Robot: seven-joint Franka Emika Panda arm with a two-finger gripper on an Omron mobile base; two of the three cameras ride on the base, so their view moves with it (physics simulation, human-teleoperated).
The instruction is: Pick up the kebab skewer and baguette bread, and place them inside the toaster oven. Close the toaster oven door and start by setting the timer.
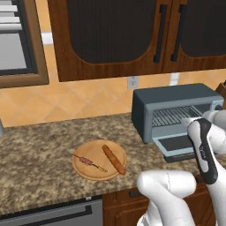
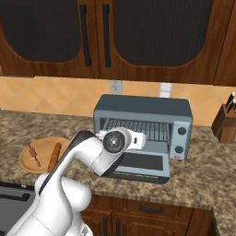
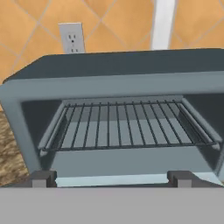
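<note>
The kebab skewer (image 1: 90,162) and the baguette bread (image 1: 114,159) lie side by side on a round wooden plate (image 1: 95,150), left of the toaster oven (image 1: 176,95). From the right base view the skewer (image 2: 33,154) and baguette (image 2: 54,156) sit at far left. The toaster oven door (image 2: 138,163) hangs down flat and the wire rack (image 3: 127,124) inside is bare. My gripper (image 3: 111,179) hovers just in front of the oven's mouth, above the lowered door. It is open, with nothing between the fingertips (image 3: 43,178).
Two knobs (image 2: 182,131) sit on the oven's right strip. A knife block (image 2: 227,122) stands on the counter at far right. A wall outlet (image 2: 115,85) is behind the oven, and dark cabinet doors hang above. My arm crosses the counter's front edge.
</note>
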